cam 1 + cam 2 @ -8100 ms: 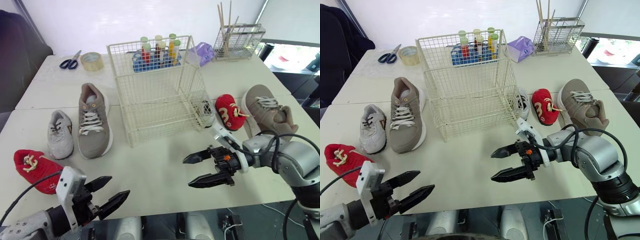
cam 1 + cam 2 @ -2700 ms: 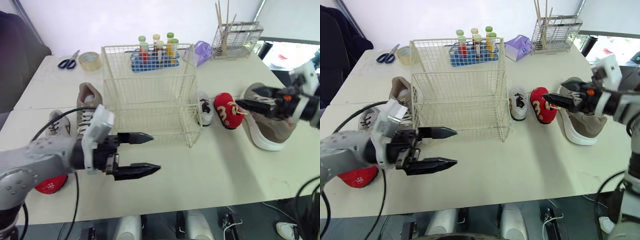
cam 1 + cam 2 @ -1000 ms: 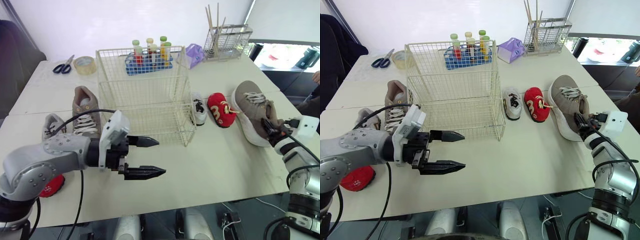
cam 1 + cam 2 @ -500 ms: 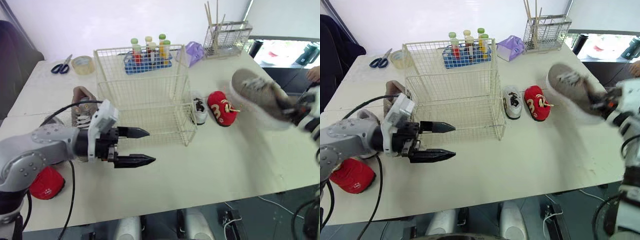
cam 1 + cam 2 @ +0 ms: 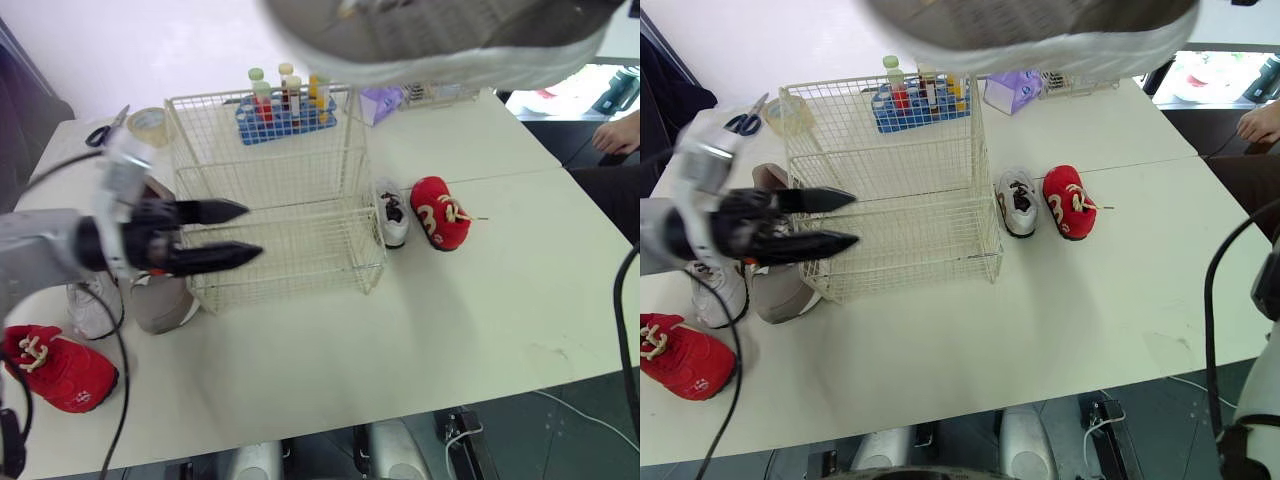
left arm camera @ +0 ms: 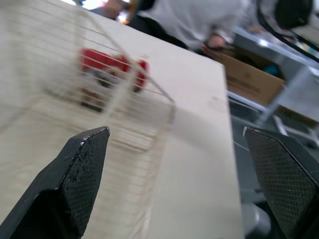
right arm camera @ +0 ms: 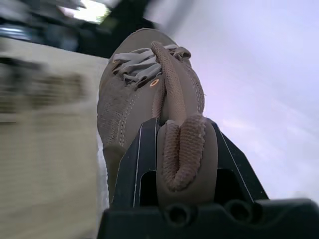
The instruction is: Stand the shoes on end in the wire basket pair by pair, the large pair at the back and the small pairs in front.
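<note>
Large brown shoe [image 5: 450,35] held level above the wire basket [image 5: 268,150], toe away from right gripper [image 7: 182,154], jaws clamped on heel; left gripper [image 5: 252,231] jaws spread beside basket

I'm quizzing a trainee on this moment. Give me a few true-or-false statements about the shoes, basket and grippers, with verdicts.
1. The right gripper is shut on a large tan shoe, held up off the table. True.
2. A small red shoe and a small white shoe lie side by side at the right of the basket. True.
3. The basket holds a pair of shoes. False: it is empty.
4. The left gripper is open. True.
5. The left gripper holds the other tan shoe. False: it holds nothing; that shoe lies on the table.
</note>
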You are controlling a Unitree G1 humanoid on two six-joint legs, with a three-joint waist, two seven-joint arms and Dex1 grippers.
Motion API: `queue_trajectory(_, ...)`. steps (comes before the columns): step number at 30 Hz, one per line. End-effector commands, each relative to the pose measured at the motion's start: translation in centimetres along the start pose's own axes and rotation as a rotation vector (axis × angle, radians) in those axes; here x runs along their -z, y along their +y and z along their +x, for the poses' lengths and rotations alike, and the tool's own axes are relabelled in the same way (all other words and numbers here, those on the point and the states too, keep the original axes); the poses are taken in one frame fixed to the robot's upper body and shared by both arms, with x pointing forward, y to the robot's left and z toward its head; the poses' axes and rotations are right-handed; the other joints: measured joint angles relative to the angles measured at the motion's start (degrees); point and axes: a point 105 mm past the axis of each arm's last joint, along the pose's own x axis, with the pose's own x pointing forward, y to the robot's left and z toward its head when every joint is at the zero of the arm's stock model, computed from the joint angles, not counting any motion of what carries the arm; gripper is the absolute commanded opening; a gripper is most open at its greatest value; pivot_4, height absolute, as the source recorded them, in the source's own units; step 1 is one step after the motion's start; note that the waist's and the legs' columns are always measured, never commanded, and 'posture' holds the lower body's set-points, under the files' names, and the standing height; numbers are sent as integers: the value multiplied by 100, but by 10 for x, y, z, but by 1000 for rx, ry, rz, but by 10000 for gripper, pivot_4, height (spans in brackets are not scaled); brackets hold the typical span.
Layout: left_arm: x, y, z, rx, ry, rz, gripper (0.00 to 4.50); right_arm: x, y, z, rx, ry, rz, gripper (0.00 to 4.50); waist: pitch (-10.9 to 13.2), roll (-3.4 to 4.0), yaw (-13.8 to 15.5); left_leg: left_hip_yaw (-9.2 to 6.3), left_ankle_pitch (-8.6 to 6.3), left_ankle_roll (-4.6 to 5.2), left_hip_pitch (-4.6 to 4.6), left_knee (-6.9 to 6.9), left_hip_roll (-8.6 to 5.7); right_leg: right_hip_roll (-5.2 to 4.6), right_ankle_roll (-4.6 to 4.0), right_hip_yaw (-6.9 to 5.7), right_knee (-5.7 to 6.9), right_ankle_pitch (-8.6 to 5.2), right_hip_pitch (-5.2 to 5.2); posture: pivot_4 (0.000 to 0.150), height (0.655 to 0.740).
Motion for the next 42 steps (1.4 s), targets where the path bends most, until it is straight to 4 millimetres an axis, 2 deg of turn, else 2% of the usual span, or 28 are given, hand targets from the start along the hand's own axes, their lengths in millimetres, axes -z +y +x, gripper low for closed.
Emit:
queue_trajectory(1,-15,-4,-35,-99,-46,6,45000,-29,22,3,-178,-85,-48,5310,12,-21,12,2,0,-1,-1,2,-1,-4,0,0,-1,0,1,1500,7400)
queue_trajectory(3,-18,-8,-56,-176,-35,-3,45000,-28,38,16,-300,-103,-72,5310,27,-46,16,7,0,-3,-1,7,-6,-21,-2,-2,-1,0,3,1500,7400)
queue_trajectory(5,-20,-14,-68,-219,8,10,45000,-18,48,31,-379,-94,-104,5310,33,-62,-12,10,-1,-3,-2,9,-10,-30,-5,-3,-2,-2,3,1500,7400)
queue_trajectory(8,-37,-21,-79,-229,6,38,45000,-6,63,50,-496,-98,-135,5310,28,-77,-5,16,-1,-5,-2,18,-12,-35,-18,-3,-4,-7,6,1500,7400)
queue_trajectory(11,-49,-31,-81,-152,-14,2,45000,-8,73,62,-575,-145,-216,5310,29,-77,-3,25,4,-12,-2,25,-13,-35,-25,-5,-2,-1,5,1500,7400)
queue_trajectory(14,-53,-43,-69,-23,-22,-31,45000,-17,81,67,-625,-188,-299,5310,29,-77,5,25,4,-12,-2,20,-11,-34,-9,-5,4,8,0,1500,7400)
queue_trajectory(19,-39,-54,-38,189,36,-72,45000,-28,86,69,-668,-214,-366,5310,30,-78,-5,26,4,-13,-2,15,-10,-32,-5,-5,11,10,-4,1500,7400)
queue_trajectory(26,-21,-42,-10,356,99,-126,45000,-41,95,66,-715,-246,-401,5310,28,-81,8,42,5,-13,-2,27,-10,-28,-5,-5,26,10,-6,1500,7400)
queue_trajectory(30,-11,-52,8,520,158,-153,45000,-42,99,67,-740,-245,-400,5310,29,-84,16,42,6,-12,-2,33,-10,-27,-4,-4,35,10,-7,1500,7400)
queue_trajectory(33,2,-61,16,615,230,-179,45000,-40,101,68,-745,-222,-417,5310,29,-85,12,41,6,-12,-2,37,-10,-27,-4,-4,41,10,-7,1500,7400)
queue_trajectory(38,29,-65,24,667,339,-162,45000,-40,102,68,-748,-232,-417,5310,30,-86,9,39,5,-11,-3,63,-8,-25,4,0,82,3,-16,1500,7400)
queue_trajectory(41,27,-61,29,672,301,-156,38064,-39,100,68,-742,-231,-408,5200,30,-86,10,36,5,-11,-4,78,-6,-24,3,0,91,2,-15,1500,7400)
queue_trajectory(42,25,-60,30,668,290,-151,33051,-39,99,68,-740,-230,-405,5200,30,-86,13,34,5,-10,-7,84,-6,-23,3,0,91,2,-14,1500,7400)
